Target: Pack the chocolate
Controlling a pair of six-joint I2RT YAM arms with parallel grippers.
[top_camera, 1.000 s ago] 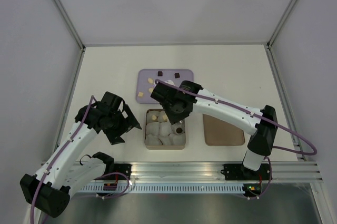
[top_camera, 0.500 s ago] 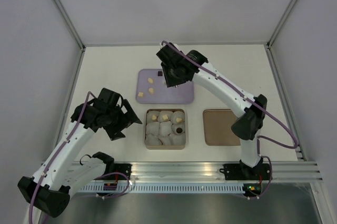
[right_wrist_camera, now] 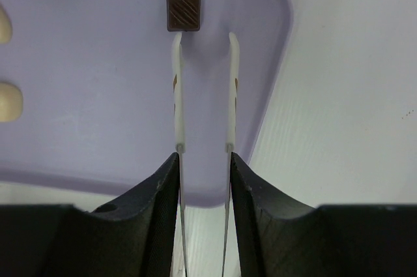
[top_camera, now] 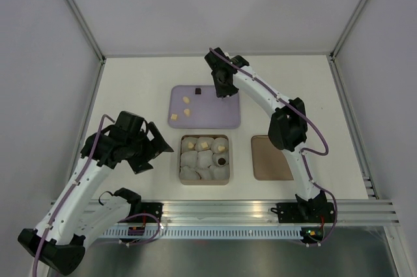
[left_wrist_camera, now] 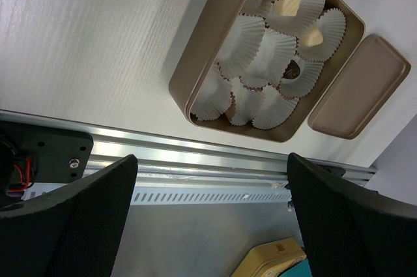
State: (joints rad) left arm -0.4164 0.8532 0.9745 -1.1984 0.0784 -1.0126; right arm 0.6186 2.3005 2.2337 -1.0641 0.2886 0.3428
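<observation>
Surface (top_camera: 130, 81): white; tray, box and lid are carried on it.
Right arm (top_camera: 260, 94): stretched over the tray's far right corner. The right jaws are held apart, with nothing gripped between them.
Left arm (top_camera: 85, 179): poised left of the box. The left jaws are spread wide, with nothing held.
Tray (right_wrist_camera: 117, 107): lilac, set just beyond the box.
Box (left_wrist_camera: 195, 62): tan, lid off, packed with cups.
Lid (top_camera: 273, 160): laid flat, near the box's right side.
Paper cups (left_wrist_camera: 260, 49): white, pressed against each other.
Chocolate (right_wrist_camera: 183, 13): this dark cube is seen on the tray just past the right jaws' tips, untouched. A second dark cube (top_camera: 197, 90) and three cream chocolates (top_camera: 186, 100) are also on the tray. Three cream chocolates (left_wrist_camera: 287, 4) and one round dark one (left_wrist_camera: 291, 70) are seated in cups.
</observation>
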